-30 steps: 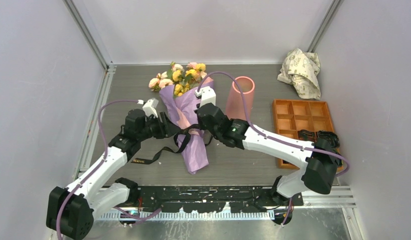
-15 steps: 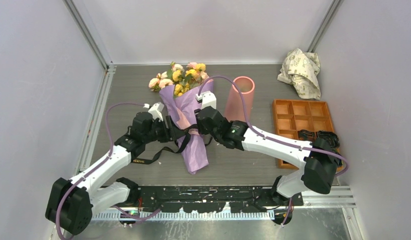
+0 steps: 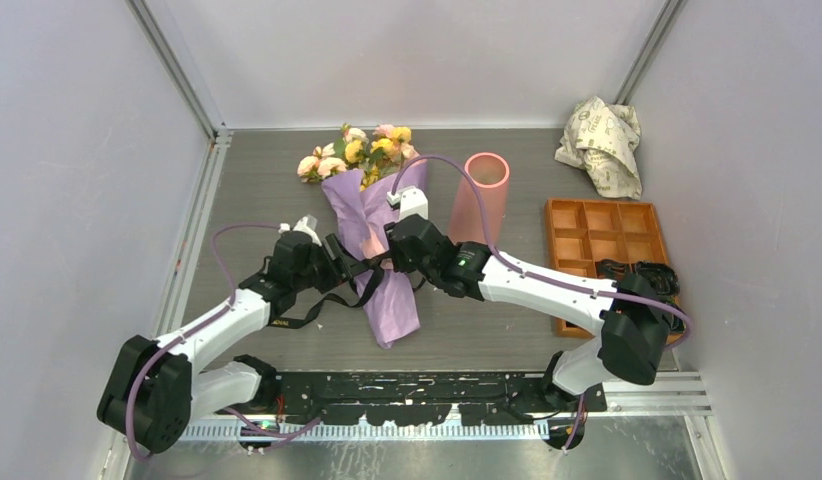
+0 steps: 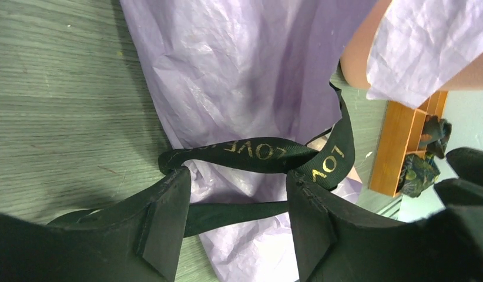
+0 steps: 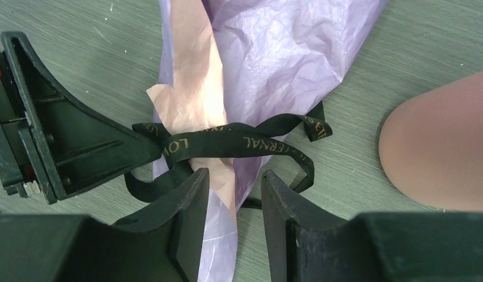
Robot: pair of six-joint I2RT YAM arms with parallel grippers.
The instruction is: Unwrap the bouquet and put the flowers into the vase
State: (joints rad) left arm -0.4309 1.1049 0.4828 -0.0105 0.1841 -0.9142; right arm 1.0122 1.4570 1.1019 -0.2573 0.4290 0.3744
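The bouquet (image 3: 372, 255) lies mid-table, ribbon (image 5: 239, 141) tied, flowers (image 3: 372, 150) toward the back wall (image 3: 407, 60). The tray (image 3: 599, 204) at right holds a dark bundle (image 3: 635, 271). The vase (image 3: 479, 195) stands upright beside the bouquet. The left gripper (image 4: 236, 182) and right gripper (image 5: 234, 176) stand open at the ribbon. Grey table (image 3: 257, 200).

Top view high, looking down; wrist views close, facing each other across ribbon (image 4: 251, 150) on bouquet (image 4: 245, 76).

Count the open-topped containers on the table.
2: the pink vase stands just right of the bouquet; the orange tray lies farther right. None looks hidden.
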